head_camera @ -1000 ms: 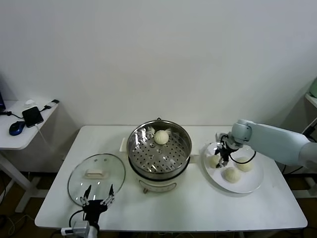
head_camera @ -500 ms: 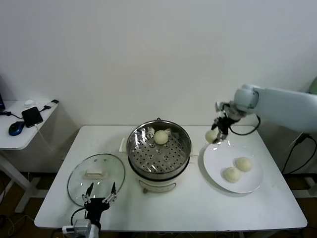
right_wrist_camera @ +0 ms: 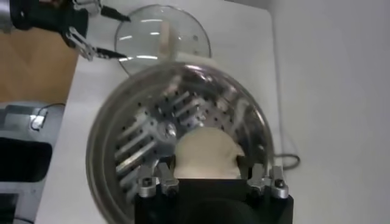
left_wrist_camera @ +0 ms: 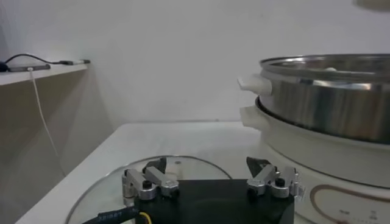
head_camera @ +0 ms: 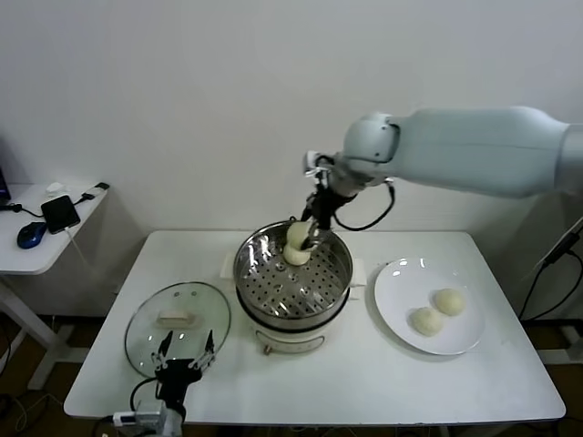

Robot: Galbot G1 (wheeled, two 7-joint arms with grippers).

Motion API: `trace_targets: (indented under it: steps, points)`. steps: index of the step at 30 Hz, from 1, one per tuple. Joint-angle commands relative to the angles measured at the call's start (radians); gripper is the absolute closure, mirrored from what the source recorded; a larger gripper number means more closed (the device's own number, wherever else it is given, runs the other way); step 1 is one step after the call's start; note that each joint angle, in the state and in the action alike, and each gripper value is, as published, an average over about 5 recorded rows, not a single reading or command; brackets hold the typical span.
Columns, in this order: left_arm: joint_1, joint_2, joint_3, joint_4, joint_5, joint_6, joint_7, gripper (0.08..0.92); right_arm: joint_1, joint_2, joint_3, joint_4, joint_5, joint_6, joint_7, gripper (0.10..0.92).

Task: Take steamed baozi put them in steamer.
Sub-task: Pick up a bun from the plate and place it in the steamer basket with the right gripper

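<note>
- Above the far part of the steamer [head_camera: 293, 278], one steamed baozi [head_camera: 298, 234] hangs in the right gripper [head_camera: 310, 238], whose fingers are pressed against its two sides; the bun is clear of the tray.
- Just under it, a second baozi [head_camera: 296, 256] lies on the perforated tray, near the far wall of the pot.
- From the right wrist view, the held bun [right_wrist_camera: 206, 153] sits between the two fingers [right_wrist_camera: 163, 180], and the tray with its holes [right_wrist_camera: 148, 131] is seen below.
- The right arm [head_camera: 455, 150] reaches from the right side across the table to the pot.
- On the white plate [head_camera: 401, 323], right of the steamer, two more baozi lie close together: one nearer the front [head_camera: 425, 320], one a little farther back [head_camera: 448, 301].
- The steamer stands in the middle of the white table [head_camera: 364, 382] on its cream base.
- The glass lid [head_camera: 178, 328] lies flat on the table, left of the steamer.
- The left gripper [head_camera: 182, 369] hovers at the front edge of this lid with fingers spread wide, holding nothing; the left wrist view shows both fingertips [left_wrist_camera: 149, 182] apart over the glass.
- A small side table [head_camera: 41, 241] at the far left carries a phone and a mouse.
</note>
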Motion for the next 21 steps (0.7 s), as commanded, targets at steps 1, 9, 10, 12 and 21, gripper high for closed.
trace_targets:
  steps: [1,9,10,12,21]
  points:
    - [0.000,0.000,0.000,-0.005,0.000,0.000,0.000,0.177,-0.139,0.166,0.019,-0.069,0.042,-0.065,0.090,0.353]
    - [0.000,-0.001,0.003,-0.010,-0.003,-0.001,0.000,0.177,-0.281,0.224,0.029,-0.247,-0.044,-0.060,0.095,0.355]
    - [0.000,-0.001,0.003,-0.010,-0.004,-0.001,0.000,0.177,-0.291,0.229,0.031,-0.262,-0.047,-0.057,0.094,0.355]
    - [-0.001,-0.002,0.004,-0.009,-0.006,-0.001,0.000,0.177,-0.307,0.236,0.034,-0.281,-0.051,-0.054,0.092,0.355]
    - [-0.012,-0.004,0.009,0.001,-0.013,0.002,-0.001,0.177,-0.329,0.244,0.066,-0.309,-0.057,-0.030,0.087,0.306]
